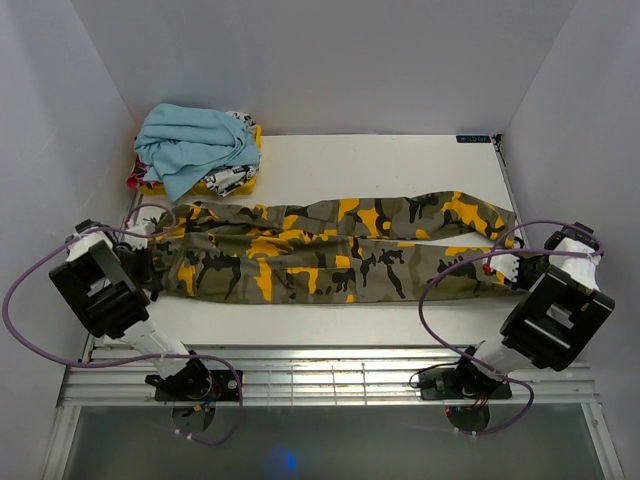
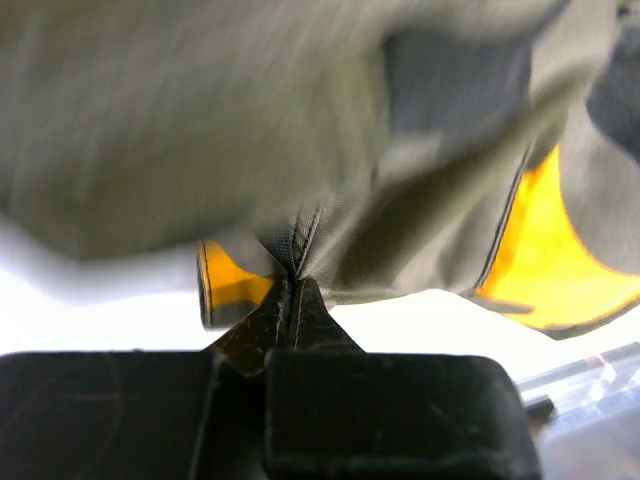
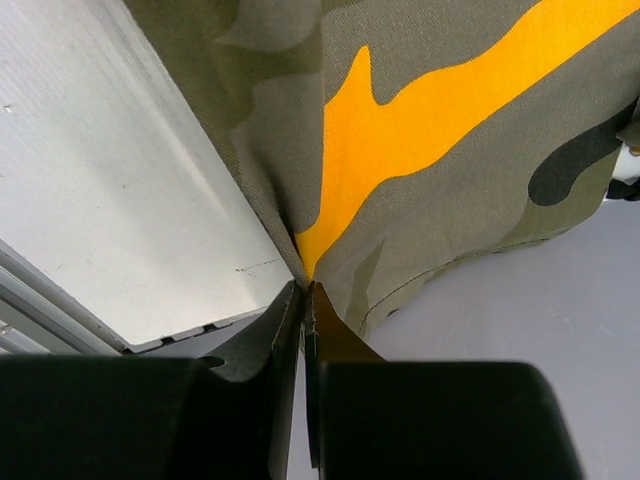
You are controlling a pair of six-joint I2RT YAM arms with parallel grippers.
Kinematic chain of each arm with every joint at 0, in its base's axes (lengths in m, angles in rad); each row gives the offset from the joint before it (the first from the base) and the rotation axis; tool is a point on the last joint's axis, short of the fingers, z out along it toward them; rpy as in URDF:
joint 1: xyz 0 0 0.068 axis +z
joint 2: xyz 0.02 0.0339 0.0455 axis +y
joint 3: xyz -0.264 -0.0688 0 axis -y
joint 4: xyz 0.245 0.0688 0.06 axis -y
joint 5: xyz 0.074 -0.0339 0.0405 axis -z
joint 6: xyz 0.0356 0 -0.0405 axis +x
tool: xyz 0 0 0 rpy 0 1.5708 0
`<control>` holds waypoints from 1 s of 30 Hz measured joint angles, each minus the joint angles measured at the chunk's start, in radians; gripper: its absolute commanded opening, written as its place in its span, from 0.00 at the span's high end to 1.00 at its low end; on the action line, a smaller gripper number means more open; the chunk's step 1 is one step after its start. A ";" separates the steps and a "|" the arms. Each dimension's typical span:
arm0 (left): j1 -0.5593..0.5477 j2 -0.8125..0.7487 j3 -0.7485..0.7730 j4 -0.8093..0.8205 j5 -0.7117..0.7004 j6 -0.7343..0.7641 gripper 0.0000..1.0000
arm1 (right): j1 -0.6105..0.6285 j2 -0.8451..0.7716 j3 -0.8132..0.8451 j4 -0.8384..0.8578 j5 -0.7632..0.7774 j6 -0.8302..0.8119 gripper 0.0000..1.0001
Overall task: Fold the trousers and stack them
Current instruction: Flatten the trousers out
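Trousers (image 1: pixel 340 250) lie full length across the table (image 1: pixel 400 160), L to R, legs side by side, a bit rumpled. They're olive camo w/ bright yellow-orange & black blotches, and a light blue garment (image 1: pixel 195 145) is heaped at the back-left corner, just beyond their L end. Left gripper (image 2: pixel 292 292) is pinched tight on the fabric edge at the trousers' L end, cloth bunching up from the tips (blurry view); right gripper (image 3: pixel 305 292) is likewise clamped together on an olive/orange fold at the R end, by the table's R edge.
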 measured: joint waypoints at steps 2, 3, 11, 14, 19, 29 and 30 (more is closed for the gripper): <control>0.054 -0.008 0.020 -0.069 -0.005 0.029 1.00 | 0.001 -0.010 -0.003 -0.007 -0.003 0.000 0.92; 0.082 -0.016 0.032 -0.100 -0.011 0.047 1.00 | 0.003 -0.017 -0.007 -0.015 -0.007 0.000 0.91; 0.196 -0.083 0.075 -0.198 -0.127 0.198 0.89 | 0.007 -0.141 -0.136 -0.041 0.026 0.004 0.15; 0.214 -0.080 0.074 -0.182 -0.190 0.266 0.47 | 0.004 -0.209 -0.185 -0.046 0.034 -0.008 0.09; 0.247 -0.088 0.091 -0.201 -0.201 0.345 0.26 | 0.008 -0.182 -0.055 -0.103 -0.049 -0.008 0.05; 0.135 -0.132 0.335 -0.220 0.037 0.294 0.22 | 0.140 0.373 0.729 -0.200 -0.316 0.525 0.08; 0.100 -0.132 0.333 -0.216 0.059 0.269 0.22 | 0.156 0.378 0.708 -0.174 -0.326 0.587 0.09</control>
